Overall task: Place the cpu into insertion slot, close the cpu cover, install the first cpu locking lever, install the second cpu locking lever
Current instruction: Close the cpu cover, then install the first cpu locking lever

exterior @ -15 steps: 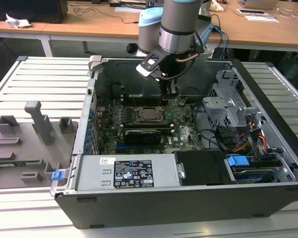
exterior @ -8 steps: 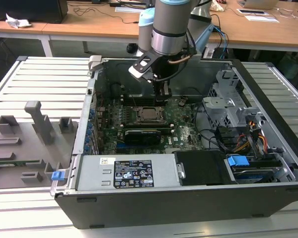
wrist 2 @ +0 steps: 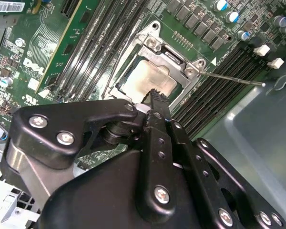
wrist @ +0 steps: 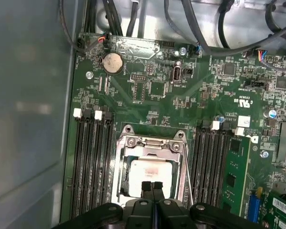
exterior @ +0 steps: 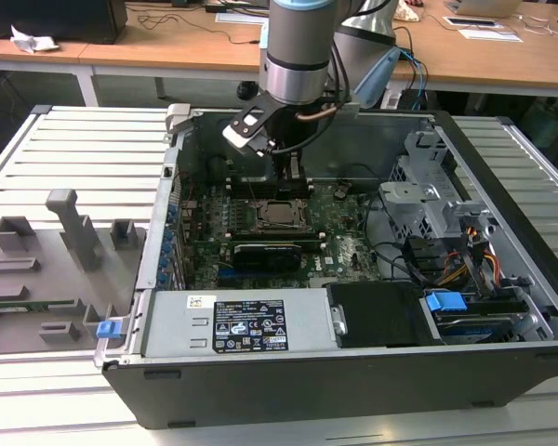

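The jaws are pressed together with nothing between them, their tips just above the near edge of the cpu (wrist: 150,171), though contact with it cannot be made out. The cpu lies directly beneath the jaws in the insertion slot (wrist: 125,177), and the cpu cover (wrist: 133,141) lies flat around it as a silver frame. Off to one side of the jaws, a thin lever rod (wrist 2: 229,78) juts from the socket's corner over the green motherboard (wrist: 181,95), inside the open computer case (exterior: 260,381) on the slatted worktop (exterior: 74,149).
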Robot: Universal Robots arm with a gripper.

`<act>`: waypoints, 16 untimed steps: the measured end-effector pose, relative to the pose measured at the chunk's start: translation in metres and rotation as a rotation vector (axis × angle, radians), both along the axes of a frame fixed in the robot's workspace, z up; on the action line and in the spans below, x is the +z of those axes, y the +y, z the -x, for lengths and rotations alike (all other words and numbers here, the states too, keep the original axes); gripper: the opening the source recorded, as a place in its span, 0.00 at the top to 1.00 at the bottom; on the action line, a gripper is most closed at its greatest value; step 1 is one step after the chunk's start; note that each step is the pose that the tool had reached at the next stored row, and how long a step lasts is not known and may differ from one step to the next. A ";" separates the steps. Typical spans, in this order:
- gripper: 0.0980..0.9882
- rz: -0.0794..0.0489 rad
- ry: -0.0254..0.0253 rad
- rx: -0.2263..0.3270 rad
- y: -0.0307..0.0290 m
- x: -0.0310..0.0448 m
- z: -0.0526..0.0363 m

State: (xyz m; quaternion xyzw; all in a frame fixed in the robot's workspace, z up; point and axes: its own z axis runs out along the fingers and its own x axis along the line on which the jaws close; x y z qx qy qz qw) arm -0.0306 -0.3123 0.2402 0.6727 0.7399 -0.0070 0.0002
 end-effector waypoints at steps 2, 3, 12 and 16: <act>0.99 0.000 -0.0005 0.000 0.0000 -0.0001 0.0003; 0.99 0.000 -0.0005 0.000 0.0000 -0.0001 0.0003; 0.99 0.001 -0.0005 0.000 0.0001 0.0061 0.0010; 0.99 0.000 -0.0005 0.000 0.0001 0.0101 0.0010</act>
